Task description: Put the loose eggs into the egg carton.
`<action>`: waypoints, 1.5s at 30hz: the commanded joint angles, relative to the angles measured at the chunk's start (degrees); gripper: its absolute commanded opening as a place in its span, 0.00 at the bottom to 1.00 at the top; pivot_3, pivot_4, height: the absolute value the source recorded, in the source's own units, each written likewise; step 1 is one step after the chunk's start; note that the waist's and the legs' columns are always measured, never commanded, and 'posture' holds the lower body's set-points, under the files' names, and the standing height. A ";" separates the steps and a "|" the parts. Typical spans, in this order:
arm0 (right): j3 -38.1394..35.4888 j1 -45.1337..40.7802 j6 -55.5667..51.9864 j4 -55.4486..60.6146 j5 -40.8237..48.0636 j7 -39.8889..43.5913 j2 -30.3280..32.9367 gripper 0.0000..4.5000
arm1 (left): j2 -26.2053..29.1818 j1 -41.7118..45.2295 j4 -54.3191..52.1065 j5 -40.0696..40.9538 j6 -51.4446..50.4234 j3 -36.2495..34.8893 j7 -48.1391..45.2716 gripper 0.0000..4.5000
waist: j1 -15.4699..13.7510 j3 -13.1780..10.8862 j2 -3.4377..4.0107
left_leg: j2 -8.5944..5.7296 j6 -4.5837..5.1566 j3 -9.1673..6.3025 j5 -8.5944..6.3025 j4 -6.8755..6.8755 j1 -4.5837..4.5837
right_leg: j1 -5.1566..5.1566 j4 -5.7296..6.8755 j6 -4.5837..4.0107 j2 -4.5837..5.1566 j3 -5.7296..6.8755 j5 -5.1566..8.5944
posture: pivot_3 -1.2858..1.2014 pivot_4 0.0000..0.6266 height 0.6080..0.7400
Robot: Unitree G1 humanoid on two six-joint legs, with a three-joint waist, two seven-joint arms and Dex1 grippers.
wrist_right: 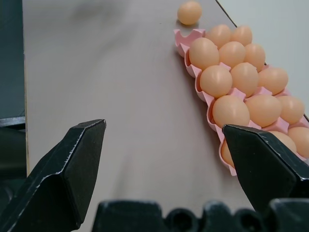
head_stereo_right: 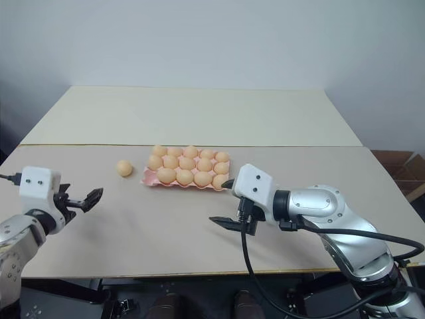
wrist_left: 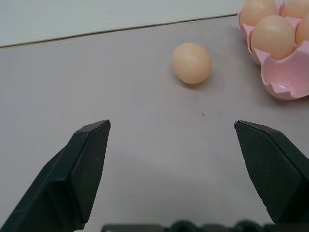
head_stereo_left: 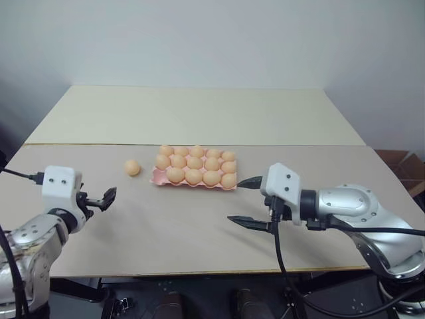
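One loose egg [head_stereo_left: 132, 167] is sitting alone on the table [head_stereo_left: 166, 219], just off the egg carton [head_stereo_left: 159, 177] at its nine o'clock, near but not touching. The carton's cups are looking nearly full, leaving probably one cup for it. The left gripper [head_stereo_left: 106, 197] is hovering at about seven o'clock from that egg, jaws spread wide and empty, lining up on it, seemingly for the pick. The right gripper [head_stereo_left: 244, 203] is waiting at the carton's five o'clock, jaws also wide apart, holding nothing, leaving the lane clear.
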State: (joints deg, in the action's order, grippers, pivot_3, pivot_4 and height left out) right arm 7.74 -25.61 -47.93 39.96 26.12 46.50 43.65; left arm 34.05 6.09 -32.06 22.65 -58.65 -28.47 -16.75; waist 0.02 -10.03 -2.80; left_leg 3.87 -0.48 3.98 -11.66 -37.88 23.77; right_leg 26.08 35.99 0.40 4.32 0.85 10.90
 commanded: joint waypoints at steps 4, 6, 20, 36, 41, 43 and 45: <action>-0.13 -0.53 1.24 1.11 -0.79 -1.65 -0.04 1.00 | -1.16 10.83 10.04 -3.84 5.55 6.56 3.42 0.99 | -0.57 0.03 -0.04 | -0.01 0.00 0.00 0.00 0.00 0.01 | -0.02 -0.01 0.04 -0.02 0.00 -0.04 | 0.52 0.24 1.00; -0.21 -0.73 0.76 1.10 -0.72 -2.64 -0.74 1.00 | -1.76 14.85 15.44 -5.53 7.68 9.02 4.33 0.99 | -0.52 0.03 -0.04 | -0.02 0.00 0.01 0.00 0.00 0.03 | 0.00 -0.04 0.17 -0.02 -0.02 -0.13 | 0.52 0.24 1.00; -2.25 1.78 -2.50 4.29 -0.28 -7.67 0.06 1.00 | -7.82 29.96 47.67 -12.08 24.79 18.32 3.39 0.99 | -0.51 0.03 -0.06 | -0.03 0.01 0.01 0.01 -0.01 0.07 | 0.00 -0.04 0.06 -0.02 0.00 -0.24 | 0.52 0.24 1.00; -1.87 2.20 -2.86 4.35 -0.20 -9.84 -0.15 1.00 | -9.85 31.88 54.99 -12.99 28.29 16.65 4.71 0.51 | -0.57 0.03 -0.07 | -0.03 0.01 0.02 0.01 -0.01 0.06 | -0.01 -0.01 0.18 -0.02 0.01 -0.19 | 0.52 0.24 1.00; -1.56 2.03 -2.82 3.98 -0.30 -10.10 -0.34 1.00 | -9.12 31.19 54.26 -14.48 29.15 17.31 5.13 0.36 | -0.61 0.03 -0.07 | -0.03 0.01 0.02 0.01 -0.01 0.06 | -0.01 -0.01 0.18 -0.01 0.01 -0.19 | 0.52 0.24 1.00; -1.42 2.11 -2.76 3.95 -0.37 -10.21 -0.41 1.00 | -8.88 30.29 51.91 -14.45 29.19 17.31 4.81 0.35 | -0.58 0.03 -0.07 | -0.03 0.01 0.02 0.01 -0.01 0.06 | -0.01 -0.01 0.18 -0.01 0.01 -0.19 | 0.52 0.24 1.00; -1.13 2.25 -2.58 4.01 -0.64 -10.30 -0.32 1.00 | -8.48 29.23 49.14 -14.67 29.00 17.51 4.45 0.35 | -0.57 0.03 -0.07 | -0.03 0.01 0.02 0.01 -0.01 0.06 | -0.01 -0.01 0.18 -0.01 0.00 -0.20 | 0.52 0.24 1.00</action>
State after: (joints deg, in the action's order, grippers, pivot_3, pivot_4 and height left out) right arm 7.33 -23.22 -50.96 42.84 25.82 36.58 43.18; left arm 24.44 35.34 21.08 8.34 -30.93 -11.07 -12.02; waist -0.55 -10.00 -2.87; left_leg 3.84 -0.47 4.00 -11.66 -37.90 23.84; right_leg 26.08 35.97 0.58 4.31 0.85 10.71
